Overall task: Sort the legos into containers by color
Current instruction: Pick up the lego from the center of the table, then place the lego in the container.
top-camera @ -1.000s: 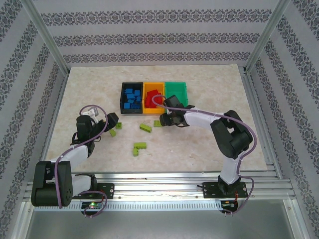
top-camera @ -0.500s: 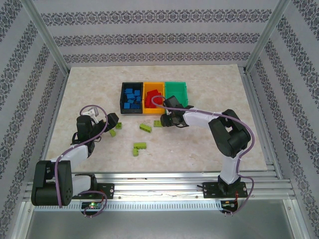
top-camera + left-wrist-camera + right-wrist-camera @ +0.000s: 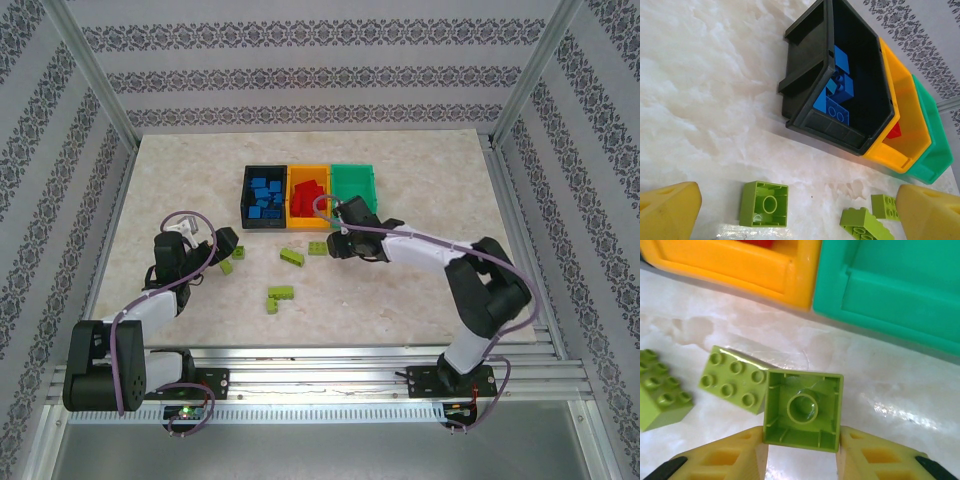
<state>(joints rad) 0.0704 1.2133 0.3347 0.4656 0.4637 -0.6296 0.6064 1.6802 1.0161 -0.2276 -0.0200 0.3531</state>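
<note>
my right pincer [image 3: 801,440] is closed on a yellow-green brick [image 3: 803,409], one finger [image 3: 725,456] pressed to each side, the brick's hollow underside facing my wrist camera. i cannot tell whether it rests on the table [image 3: 430,200] or hangs just above it. it sits just near of the bins, in front of the seam where the orange bin [image 3: 740,262] meets the green bin [image 3: 890,295], with a strip of bare table between its far edge and their near walls. a second brick [image 3: 735,384], studs up, has a corner at the held brick's left edge, so that side is tight. a third brick [image 3: 660,390] lies just left of that. my left pincer [image 3: 799,205] is open wide, and an upside-down brick [image 3: 765,203] lies on the table between its fingers, touching neither. the black bin [image 3: 807,60] stands beyond it across open table and holds blue bricks [image 3: 840,85]. the orange bin, pressed against its right wall, holds red bricks [image 3: 306,195], and the green bin is pressed to the orange one's right. two bricks lie together nearer to me between my arms, with free table all round them. open tabletop runs left of the black bin and right of the green bin out to the table's edges.
</note>
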